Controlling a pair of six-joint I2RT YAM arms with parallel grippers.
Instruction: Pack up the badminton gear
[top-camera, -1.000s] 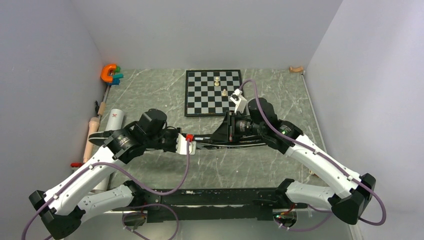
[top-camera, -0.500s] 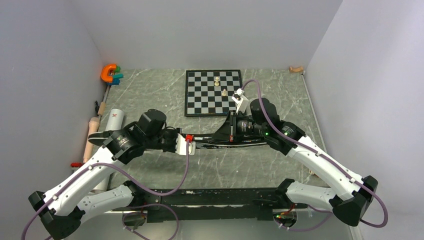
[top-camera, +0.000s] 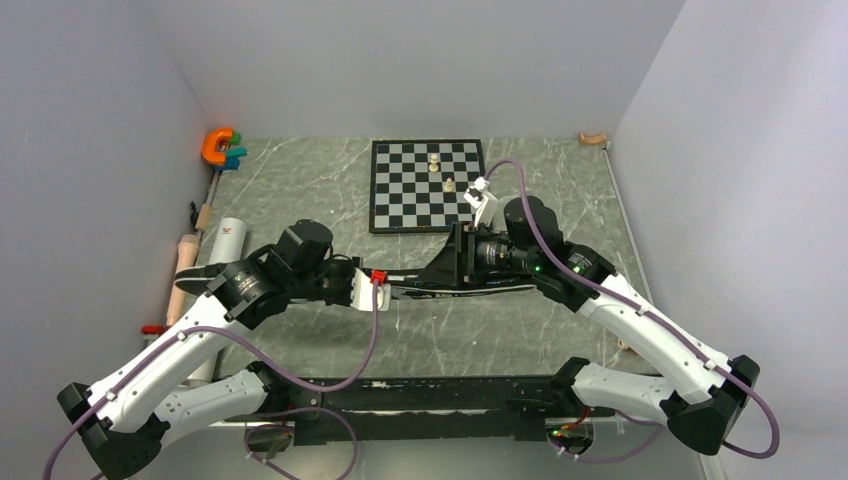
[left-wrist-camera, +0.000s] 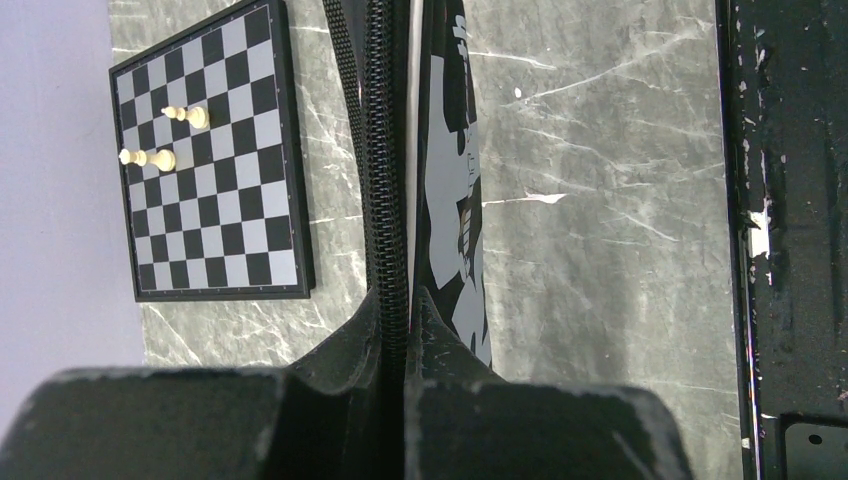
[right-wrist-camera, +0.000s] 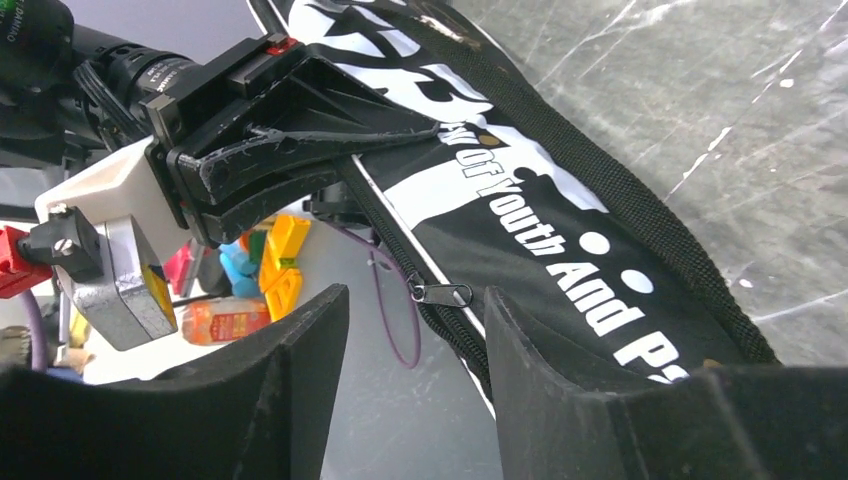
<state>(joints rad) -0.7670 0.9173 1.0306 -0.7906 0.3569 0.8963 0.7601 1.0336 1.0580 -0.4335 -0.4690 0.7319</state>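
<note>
The black bag (top-camera: 505, 284) was held up just in front of the chessboard (top-camera: 425, 185), and the step looked like working its zip. The left gripper (left-wrist-camera: 407, 305) was squeezed tight on the bag's zip edge. The right gripper (right-wrist-camera: 415, 300) had its fingers apart around the little zip pull (right-wrist-camera: 440, 294), so next it probably needed to pinch that pull.

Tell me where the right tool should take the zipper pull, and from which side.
Grip the pull's small metal tab, which sticks out free from the zipper of the bag. Come from the side of the right tool: the tab lies between its open fingers. The left tool pinches the bag's seam, which should steady it.
</note>
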